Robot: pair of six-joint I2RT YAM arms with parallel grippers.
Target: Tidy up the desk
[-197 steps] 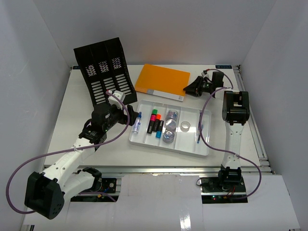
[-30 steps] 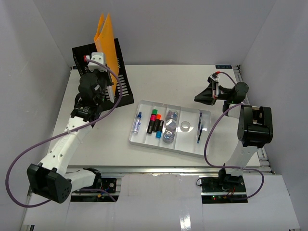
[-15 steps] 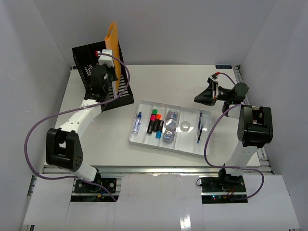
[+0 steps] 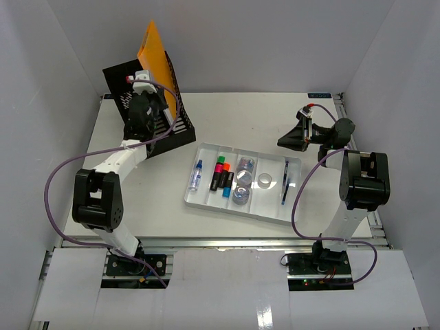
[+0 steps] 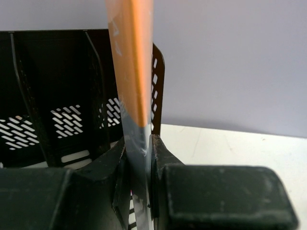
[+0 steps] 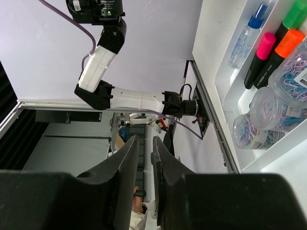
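**Folder pinched at its near side edge, poised over the rack**

The left end effector (image 5: pixel 139 143) is clamped on the near side edge of the orange folder (image 5: pixel 132 62), which reaches above and below the fingers, nearly upright. The black file rack (image 5: pixel 48 72) sits just ahead of and below this end effector, with one perforated end wall close beside the folder.

Seen edge-on the folder is thin, so it is probably light but floppy, and its glossy cover looks slick. With the hold at one side edge, the tall free part could sway or bow. A firm pinch and a slow descent into a slot seem wise.

The desk (image 4: pixel 227 117) lies flat and rigid beneath both arms and carries the rack and a white tray (image 4: pixel 237 208).

The right end effector (image 4: pixel 289 139) hovers above the desk, just past the tray's far edge. Its fingers are nearly together and hold nothing.
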